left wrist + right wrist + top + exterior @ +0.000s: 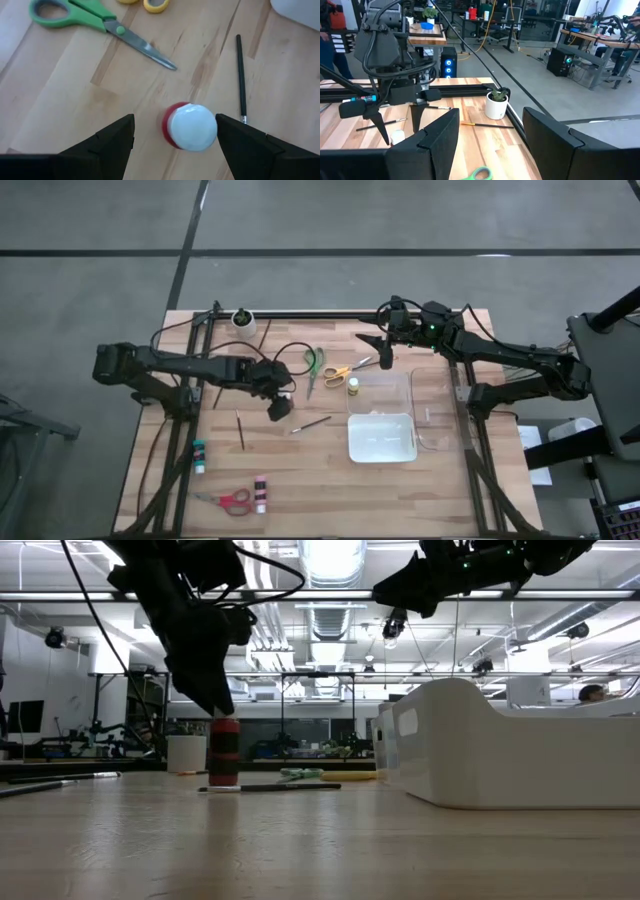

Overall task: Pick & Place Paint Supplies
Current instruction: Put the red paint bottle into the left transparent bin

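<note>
A red paint bottle with a dark band and a pale cap (192, 127) stands upright on the table (224, 750). My left gripper (175, 130) is open, pointing down, with its fingers on either side of the cap; in the high view (278, 405) it hides the bottle. My right gripper (385, 358) is open and empty, raised over the table's far side near the yellow scissors (343, 371). Green scissors (315, 365) and a thin brush (241, 75) lie near the bottle. A yellow/black bottle (353, 386) stands by the clear tray. My left gripper has one finger (235, 135) right beside the edge of the bottle's cap (212, 125). I cannot tell whether it touches. The other finger stands well apart from the cap. The bottle stands upright on the table.
A clear tray (400, 385) and a white tray (381, 438) lie right of centre. More brushes (240, 428) (311, 423), a teal bottle (199, 455), another red bottle (261, 493) and red scissors (233, 500) lie at the near left. A white cup with a plant (242, 320) stands at the far edge.
</note>
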Action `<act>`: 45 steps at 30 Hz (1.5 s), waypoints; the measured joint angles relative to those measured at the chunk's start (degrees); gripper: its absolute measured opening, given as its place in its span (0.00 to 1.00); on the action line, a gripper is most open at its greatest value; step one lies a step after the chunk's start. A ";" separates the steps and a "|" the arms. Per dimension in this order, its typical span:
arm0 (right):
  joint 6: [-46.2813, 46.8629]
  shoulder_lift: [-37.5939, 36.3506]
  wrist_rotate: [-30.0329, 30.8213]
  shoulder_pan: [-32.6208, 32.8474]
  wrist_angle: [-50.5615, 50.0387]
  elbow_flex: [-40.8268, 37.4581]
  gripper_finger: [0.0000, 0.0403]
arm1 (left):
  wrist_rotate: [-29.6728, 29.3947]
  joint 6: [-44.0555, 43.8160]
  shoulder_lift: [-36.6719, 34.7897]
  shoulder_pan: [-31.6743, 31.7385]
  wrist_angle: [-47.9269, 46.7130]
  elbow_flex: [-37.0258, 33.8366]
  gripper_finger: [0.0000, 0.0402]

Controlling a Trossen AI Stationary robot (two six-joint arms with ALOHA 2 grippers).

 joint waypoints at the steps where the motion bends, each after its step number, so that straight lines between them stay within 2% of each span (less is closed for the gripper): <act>1: 0.00 0.00 0.00 0.01 0.00 0.00 0.54 | -0.01 0.30 0.00 0.00 0.16 0.19 0.70; 15: 0.00 0.00 -0.01 0.01 0.00 0.00 0.54 | 0.00 1.47 -0.04 0.02 0.40 0.28 0.68; 19: 0.00 0.00 -0.01 0.02 0.00 0.00 0.54 | 0.00 1.49 -0.04 0.02 0.40 0.28 0.58; 28: 0.00 0.00 0.00 0.01 0.00 0.00 0.54 | 0.00 1.47 -0.04 0.02 0.43 0.28 0.27; 39: 0.00 0.00 0.00 0.00 0.00 0.00 0.54 | 0.02 1.47 -0.05 0.04 1.17 0.31 0.27; 45: 0.00 0.00 0.00 0.02 0.00 0.00 0.54 | 0.22 1.51 -0.04 0.04 1.10 4.92 0.27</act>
